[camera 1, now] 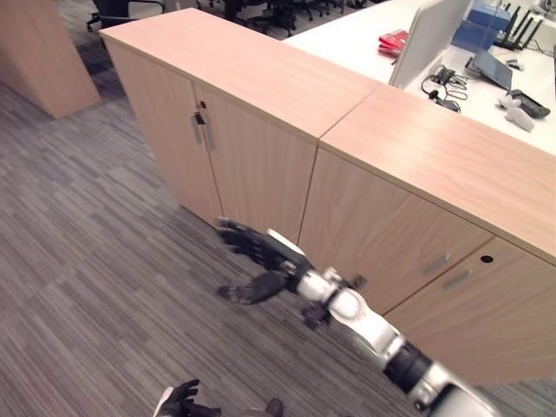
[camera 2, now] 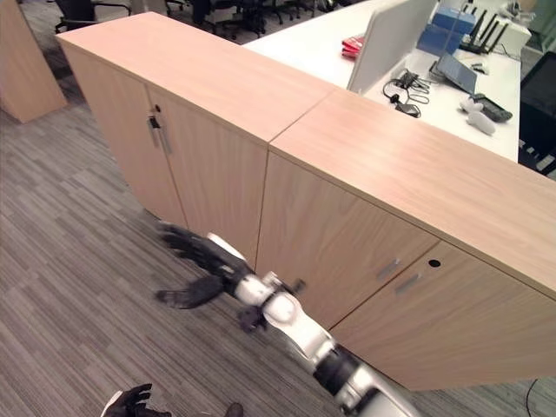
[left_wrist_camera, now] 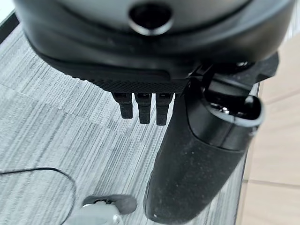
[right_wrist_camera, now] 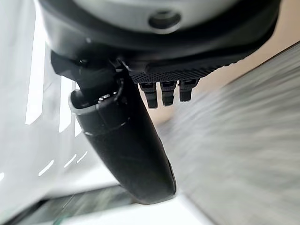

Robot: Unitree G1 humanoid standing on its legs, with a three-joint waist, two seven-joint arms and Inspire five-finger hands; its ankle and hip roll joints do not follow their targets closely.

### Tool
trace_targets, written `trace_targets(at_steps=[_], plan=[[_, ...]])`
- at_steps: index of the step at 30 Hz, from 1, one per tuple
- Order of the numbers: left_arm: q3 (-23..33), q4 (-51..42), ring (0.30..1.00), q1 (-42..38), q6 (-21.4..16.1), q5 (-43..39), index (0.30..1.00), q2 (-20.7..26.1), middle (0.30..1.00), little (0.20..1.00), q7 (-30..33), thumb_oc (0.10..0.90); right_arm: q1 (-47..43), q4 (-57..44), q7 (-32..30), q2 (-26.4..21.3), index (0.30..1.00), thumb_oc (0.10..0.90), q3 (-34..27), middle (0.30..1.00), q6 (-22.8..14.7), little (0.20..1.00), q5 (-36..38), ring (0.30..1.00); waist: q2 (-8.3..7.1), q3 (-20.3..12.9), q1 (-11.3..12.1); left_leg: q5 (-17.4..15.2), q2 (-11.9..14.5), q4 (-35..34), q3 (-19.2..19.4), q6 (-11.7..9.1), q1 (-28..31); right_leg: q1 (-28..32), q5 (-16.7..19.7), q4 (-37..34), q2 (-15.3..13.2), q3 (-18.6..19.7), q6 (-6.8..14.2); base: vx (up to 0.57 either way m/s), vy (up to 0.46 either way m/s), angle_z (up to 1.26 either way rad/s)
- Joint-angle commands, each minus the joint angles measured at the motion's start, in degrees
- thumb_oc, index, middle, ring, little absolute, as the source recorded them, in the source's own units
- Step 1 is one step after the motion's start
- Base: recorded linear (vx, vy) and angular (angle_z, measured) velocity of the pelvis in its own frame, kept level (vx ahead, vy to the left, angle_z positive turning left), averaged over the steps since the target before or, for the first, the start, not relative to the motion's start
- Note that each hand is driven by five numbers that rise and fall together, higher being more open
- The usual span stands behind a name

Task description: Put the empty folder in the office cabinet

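The long low wooden office cabinet [camera 1: 261,165] stood with all its doors closed, a pair of metal handles [camera 1: 200,129] showing where the two left doors met. Two more handles [camera 1: 445,271] and a dark keyhole [camera 1: 486,259] sat on the right-hand unit.

The robot's right hand [camera 1: 265,256] was stretched out at about table-top height in front of the left unit's right door, above the grey carpet floor [camera 1: 87,261]. Its fingers [camera 1: 236,236] were spread and straight and the thumb stuck out apart from them; it was released and gripped nothing. I could not tell whether the fingertips touched the door. The left hand [camera 1: 182,400] hung well above the floor. From its wrist the fingers looked relaxed, with nothing between them and the thumb.

Behind the cabinet was a white tabletop [camera 1: 347,39]. A flat red thing [camera 1: 393,41] lay on it beside a pale upright divider panel [camera 1: 426,35]. It may have been the folder, but I could not be sure from where I stood. Further along lay a tangle of dark cables [camera 1: 443,82] and some blue boxes [camera 1: 479,24].
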Motion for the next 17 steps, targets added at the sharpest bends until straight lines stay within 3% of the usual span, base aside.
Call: trace_targets(at_steps=[1, 3, 4, 5, 7, 13, 17], plan=[[-2.17, 2.78, 0.900, -3.73, -2.16, 1.09, 0.900, -2.11, 0.900, 0.900, -1.84, 0.800, 2.39, 5.88, -2.23, -2.32, 0.900, 0.800, -3.81, 0.900, -1.82, 0.900, -9.07, 0.900, 2.80, -1.02, -1.60, -2.56, 7.24, -0.59, 3.32, -6.85, -0.11, 4.21, -9.51, 2.00, 1.77, -2.16, 0.37, 0.07, -0.086, 0.04], [-2.41, 3.17, 0.900, -2.93, -2.06, 1.33, 0.900, -3.07, 0.900, 0.900, -2.59, 0.800, 8.81, 22.31, -5.36, -1.37, 0.900, 0.800, -11.44, 0.900, -1.19, 0.900, -9.97, 0.900, 3.52, -1.67, -3.21, -2.78, 7.93, -0.59, 5.12, -7.38, 0.61, 4.67, -9.33, 0.47, 1.73, -1.63, 0.59, 0.06, -0.063, -0.36], [-2.45, 3.17, 0.900, -2.94, -2.06, 1.32, 0.900, -3.05, 0.900, 0.900, -2.59, 0.800, 8.77, 22.42, -5.36, -1.32, 0.900, 0.800, -11.47, 0.900, -1.27, 0.900, -9.98, 0.900, 3.52, -1.65, -3.12, -2.81, 7.95, -0.59, 5.18, -7.39, 0.65, 4.67, -9.34, 0.47, 1.74, -1.58, 0.59, 0.05, -0.048, -1.08], [-2.78, 2.72, 0.900, -3.19, -1.91, 0.26, 0.900, -3.03, 0.900, 0.900, -3.21, 0.800, 10.27, 33.32, -7.55, -1.00, 0.900, 0.800, -17.29, 0.900, -0.52, 0.900, -8.95, 0.900, 4.11, -1.74, -4.21, -2.90, 8.25, -0.59, 5.87, -7.66, 0.95, 4.51, -9.38, 0.47, 1.72, -1.33, 0.66, 0.03, -0.045, -1.26], [-3.80, 2.64, 0.900, -4.01, -1.70, 0.76, 0.900, -2.99, 0.900, 0.900, -3.28, 0.800, 11.38, 41.90, -8.43, -1.05, 0.900, 0.800, -22.44, 0.900, 0.09, 0.900, -5.96, 0.900, 4.65, -1.59, -5.39, -3.00, 8.57, -0.59, 6.57, -7.88, 1.37, 4.53, -9.46, 0.47, 1.92, -0.92, 0.56, 0.03, -0.061, -0.39], [-6.74, 2.24, 0.900, -5.48, -1.19, 1.91, 0.900, -4.75, 0.900, 0.900, -4.03, 0.800, 12.47, 50.15, -9.25, -1.64, 0.900, 0.800, -26.20, 0.900, 1.71, 0.900, -5.84, 0.900, 6.65, -1.38, -8.99, -3.62, 9.26, -0.59, 8.90, -8.21, 3.14, 4.62, -9.77, 0.47, 2.19, 0.59, 0.36, 0.04, -0.040, -0.15], [-7.19, 2.60, 0.900, -5.18, -1.02, 1.72, 0.900, -5.26, 0.900, 0.900, -4.59, 0.800, 12.36, 49.86, -8.78, -1.17, 0.900, 0.800, -25.37, 0.900, 1.82, 0.900, -6.27, 0.900, 7.13, -1.35, -9.67, -3.80, 9.78, -0.59, 10.41, -8.32, 4.08, 4.63, -9.83, 0.47, 2.41, 1.28, 0.19, 0.03, -0.002, -0.11]])
